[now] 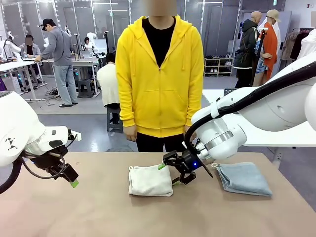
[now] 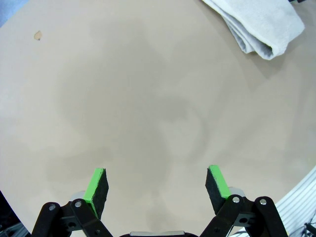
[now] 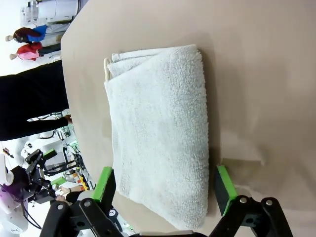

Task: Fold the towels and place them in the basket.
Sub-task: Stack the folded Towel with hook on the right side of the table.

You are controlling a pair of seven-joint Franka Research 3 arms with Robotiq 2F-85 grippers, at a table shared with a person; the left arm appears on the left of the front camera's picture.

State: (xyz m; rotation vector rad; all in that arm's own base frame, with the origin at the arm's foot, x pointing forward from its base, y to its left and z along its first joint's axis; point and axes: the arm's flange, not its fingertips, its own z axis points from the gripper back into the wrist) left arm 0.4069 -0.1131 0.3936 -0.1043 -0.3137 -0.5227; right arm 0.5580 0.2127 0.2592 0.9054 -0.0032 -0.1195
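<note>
A cream-white towel (image 1: 150,181) (image 3: 158,128) lies folded at the middle of the tan table. To its right lies a folded light blue towel (image 1: 243,177). My right gripper (image 1: 169,174) (image 3: 165,185) is open at the cream towel's right edge, and its green pads straddle the towel's near end just above the cloth. My left gripper (image 1: 69,177) (image 2: 158,185) hangs open over bare table at the far left, holding nothing. The cream towel's (image 2: 261,24) folded edge sits at the top right of the left wrist view. The basket is out of view.
A person in a yellow hoodie (image 1: 159,74) stands at the table's far edge (image 1: 148,153), arms hanging down. A second white table (image 1: 276,133) stands behind my right arm. Bare tabletop (image 1: 98,207) stretches between my left gripper and the towels.
</note>
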